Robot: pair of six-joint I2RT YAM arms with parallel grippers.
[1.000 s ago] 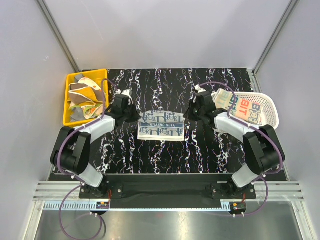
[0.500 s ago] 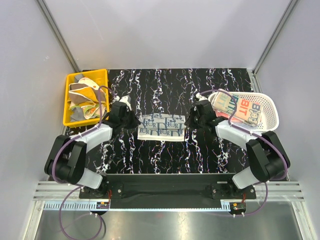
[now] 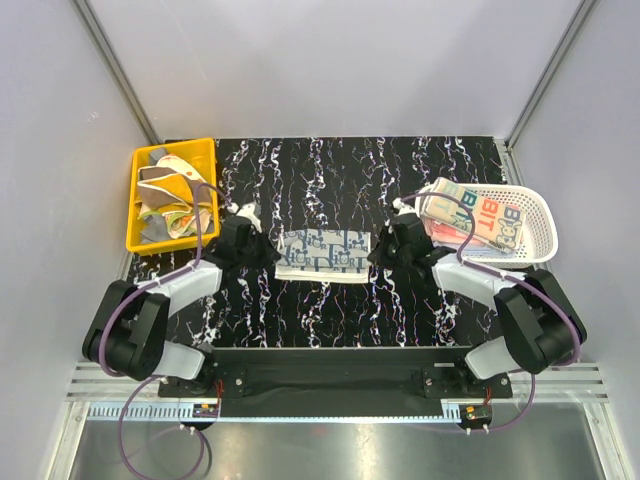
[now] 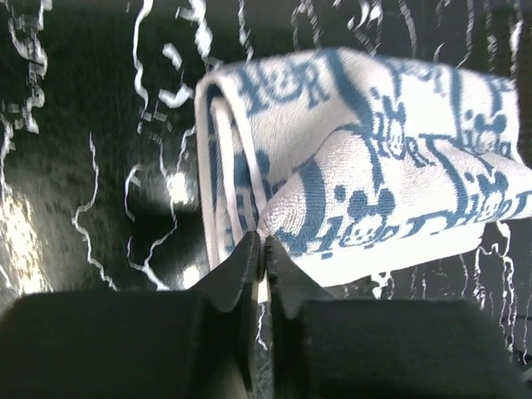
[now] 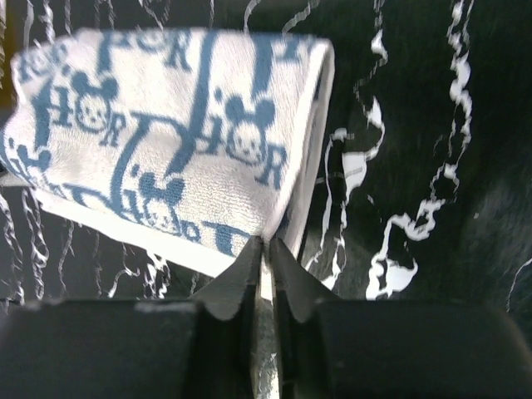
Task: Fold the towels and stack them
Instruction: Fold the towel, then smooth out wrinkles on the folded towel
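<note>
folded blue-white towel (image 3: 324, 252) lies between left gripper (image 4: 259, 248) and right gripper (image 5: 265, 243).

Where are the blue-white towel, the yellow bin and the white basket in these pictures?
blue-white towel (image 3: 325, 250), top view, middle of its folded upper face.
yellow bin (image 3: 135, 243), top view, near left corner of its wall.
white basket (image 3: 542, 225), top view, its right wall.

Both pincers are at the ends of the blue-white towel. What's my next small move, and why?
Probably open both and lift them clear. The blue-white towel lies folded flat on the table, and the left pincer and right pincer sit at its two ends, jaws nearly together, so the fold looks done.
</note>
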